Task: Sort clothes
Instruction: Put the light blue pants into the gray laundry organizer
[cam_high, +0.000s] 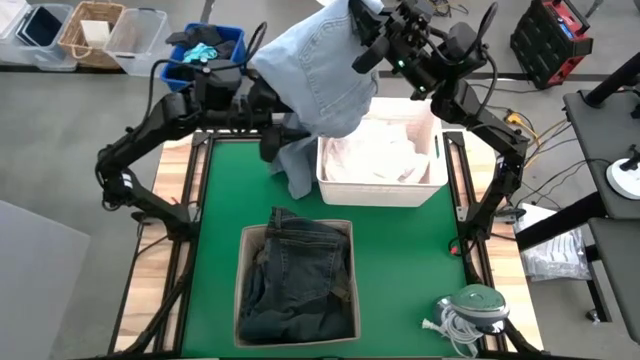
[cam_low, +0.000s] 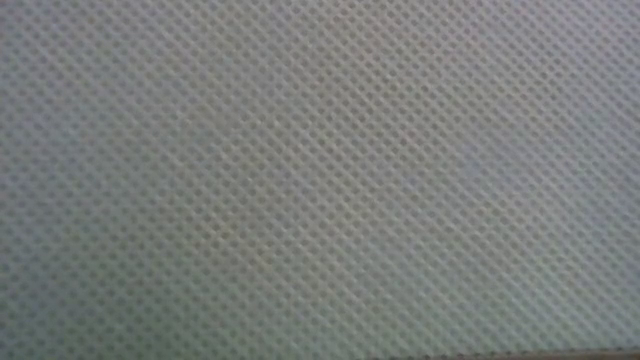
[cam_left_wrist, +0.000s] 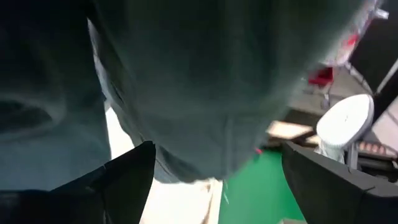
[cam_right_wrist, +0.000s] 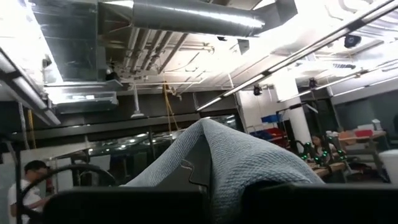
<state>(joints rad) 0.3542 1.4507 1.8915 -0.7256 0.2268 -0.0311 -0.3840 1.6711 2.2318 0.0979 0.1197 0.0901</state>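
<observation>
- Only the high view takes in the whole table: the right gripper (cam_high: 357, 30) is raised over the far edge with the light blue jeans (cam_high: 318, 75) hanging from it, the garment draping down past the white bin (cam_high: 381, 188) of pale pieces just below.
- The right wrist view shows what the overhead one hides: the fingers are pinched on a peak of the jeans' cloth (cam_right_wrist: 230, 155), which rises between them, with ceiling ducts and a person at the room's edge beyond.
- The left wrist view looks up at the jeans' underside (cam_left_wrist: 205, 81), close above its spread fingers (cam_left_wrist: 124, 180); nothing sits between them, so the left gripper (cam_high: 272, 140) is empty and wide apart, beside the hanging hem.
- The low view gives only a dotted grey weave filling the picture; what it is cannot be told.
- The jeans are pale, faded blue with visible seams, bunched at the top and falling in loose folds.
- Nearer than both grippers, dark denim jeans (cam_high: 298, 275) lie folded in a tan bin (cam_high: 243, 262) on the green mat (cam_high: 400, 250).
</observation>
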